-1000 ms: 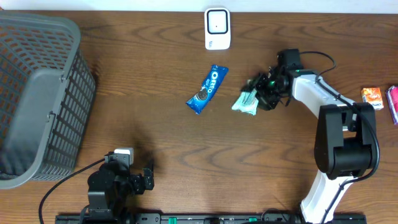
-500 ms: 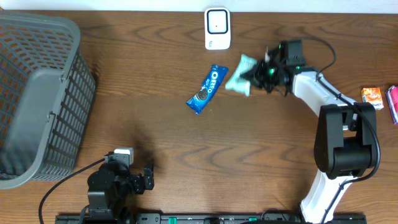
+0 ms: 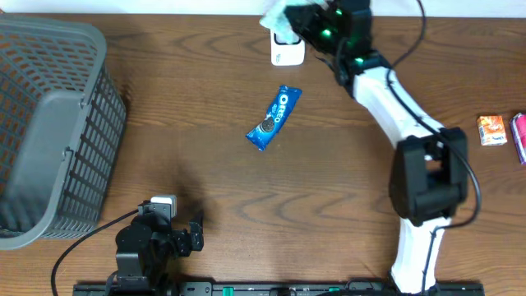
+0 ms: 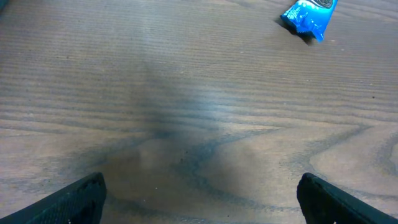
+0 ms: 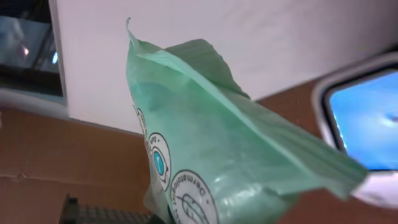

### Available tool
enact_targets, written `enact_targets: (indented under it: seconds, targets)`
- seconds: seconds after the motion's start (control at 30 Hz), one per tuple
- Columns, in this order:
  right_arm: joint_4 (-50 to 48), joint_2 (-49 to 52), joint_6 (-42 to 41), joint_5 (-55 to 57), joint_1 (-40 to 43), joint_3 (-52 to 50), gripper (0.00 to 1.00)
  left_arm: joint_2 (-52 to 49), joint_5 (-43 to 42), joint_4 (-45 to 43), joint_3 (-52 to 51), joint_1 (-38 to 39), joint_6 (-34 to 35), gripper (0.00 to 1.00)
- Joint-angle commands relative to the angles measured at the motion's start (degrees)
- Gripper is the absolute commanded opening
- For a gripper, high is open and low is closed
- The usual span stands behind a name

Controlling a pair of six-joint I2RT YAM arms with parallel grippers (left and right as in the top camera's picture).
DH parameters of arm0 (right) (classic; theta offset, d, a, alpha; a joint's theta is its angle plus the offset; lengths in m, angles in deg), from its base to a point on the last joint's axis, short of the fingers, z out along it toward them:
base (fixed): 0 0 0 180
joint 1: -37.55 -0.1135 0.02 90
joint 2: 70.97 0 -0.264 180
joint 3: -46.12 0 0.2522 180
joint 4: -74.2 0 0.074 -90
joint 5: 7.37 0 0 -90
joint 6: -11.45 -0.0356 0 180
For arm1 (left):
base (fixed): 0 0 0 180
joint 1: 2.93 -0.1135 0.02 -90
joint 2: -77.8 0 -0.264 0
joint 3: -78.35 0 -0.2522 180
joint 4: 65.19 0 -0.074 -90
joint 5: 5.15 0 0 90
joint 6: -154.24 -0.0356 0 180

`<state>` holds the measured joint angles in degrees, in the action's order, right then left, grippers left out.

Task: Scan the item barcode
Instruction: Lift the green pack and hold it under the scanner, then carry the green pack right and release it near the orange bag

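Right claw (image 3: 297, 20): pressed together, pinching the green packet (image 3: 274, 13) by 1 end. The packet sits over the white scanner (image 3: 287, 53) at the 12 o'clock edge of the tabletop (image 3: 246, 189) and hides the scanner's upper part from overhead. Whether the 2 touch cannot be told.

Left claw (image 4: 200, 198): spread wide, holding nothing, low over bare tabletop at 7 o'clock.

Only the right wrist view shows round printed emblems on the packet and the scanner's blue-lit screen at 3 o'clock of it. No view shows whether a barcode faces the scanner.

The left wrist view shows the blue Oreo pack (image 4: 308, 14) at 1 o'clock, well apart from the fingertips (image 4: 78, 198).

Only the overhead view shows the grey basket (image 3: 49, 123) at 9 o'clock, and an orange carton (image 3: 491, 130) just beside a pink item (image 3: 519, 136) at 3 o'clock.
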<state>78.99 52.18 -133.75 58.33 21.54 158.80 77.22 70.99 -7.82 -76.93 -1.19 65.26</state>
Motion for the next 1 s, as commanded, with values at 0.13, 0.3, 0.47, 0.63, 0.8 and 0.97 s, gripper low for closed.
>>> enact_targets:
  seconds: [0.13,0.3,0.47,0.63,0.8,0.97]
  targets:
    - [0.8,11.9,-2.6,2.1,1.3,11.6,0.01,0.3,-0.7,1.1,-0.2,0.2,-1.0,0.98]
    - [2.8,12.0,-1.8,-0.9,3.1,11.6,0.01,0.3,-0.7,1.1,-0.2,0.2,-1.0,0.98]
    - [2.8,11.3,-0.5,-9.1,8.0,11.8,0.01,0.3,-0.7,1.1,-0.2,0.2,-1.0,0.98]
    - [15.9,7.3,5.4,-12.9,16.8,11.8,0.01,0.3,-0.7,1.1,-0.2,0.2,-1.0,0.98]
    - [52.8,-0.6,29.2,7.2,33.7,11.8,0.01,0.3,-0.7,1.1,-0.2,0.2,-1.0,0.98]
    - [57.9,-0.5,43.7,9.5,42.8,11.6,0.01,0.3,-0.7,1.1,-0.2,0.2,-1.0,0.98]
